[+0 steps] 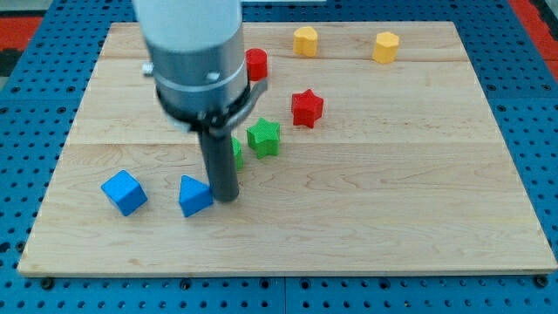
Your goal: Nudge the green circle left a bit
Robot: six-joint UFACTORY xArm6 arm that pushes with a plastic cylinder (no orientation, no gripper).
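Green round block (pixel 236 153) hides mostly behind my rod, so its facing is unclear. My tip (pixel 226 199) touches the blue triangle block (pixel 194 195); I have no claw.

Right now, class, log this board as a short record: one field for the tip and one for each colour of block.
tip: my tip sits at the blue triangle's right edge
green: green circle mostly hidden behind the rod; green star to its right
blue: blue cube, blue triangle
red: red star; red cylinder
yellow: two blocks at the view's top
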